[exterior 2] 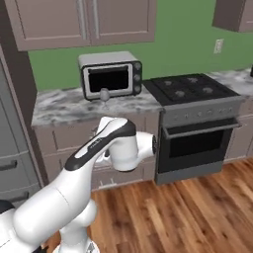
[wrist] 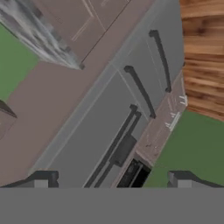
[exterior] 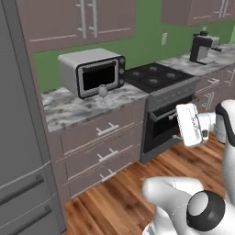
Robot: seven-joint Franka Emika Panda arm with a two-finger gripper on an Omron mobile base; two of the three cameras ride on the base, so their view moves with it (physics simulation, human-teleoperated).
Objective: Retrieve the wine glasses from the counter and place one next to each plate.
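Standing on the grey-white marbled stone counter (exterior: 82,103) in the left base view, a small translucent grey stemmed wine glass (exterior: 103,91) sits just in front of the dark door of a boxy silver microwave oven (exterior: 92,72). The counter rests on mauve-brown drawer cabinets (exterior: 98,147) against a green wall (exterior: 147,36). Right of it is a black gas cooktop over a steel oven (exterior: 167,108), and farther right a dark coffee machine (exterior: 202,46) stands on another stretch of worktop. A tall grey refrigerator (exterior: 20,137) fills the left edge. The white robot arm's hand hangs in front of the oven door, well apart from the glass; its tool cannot be made out here.

From the right base view, the same wine glass (exterior 2: 104,94) stands near the counter's (exterior 2: 64,106) middle, touching nothing, directly before the microwave oven (exterior 2: 111,74). The arm's white elbow crosses the drawer fronts below it.

Looking along the hand, the view is rolled and blurred: the tool (wrist: 111,179) shows two dark tips set far apart at the bottom, wide and holding nothing. Beyond them lie grey refrigerator doors with long dark handles (wrist: 140,89), a strip of wooden plank floor (wrist: 203,57), and what may be a marbled edge at upper left.
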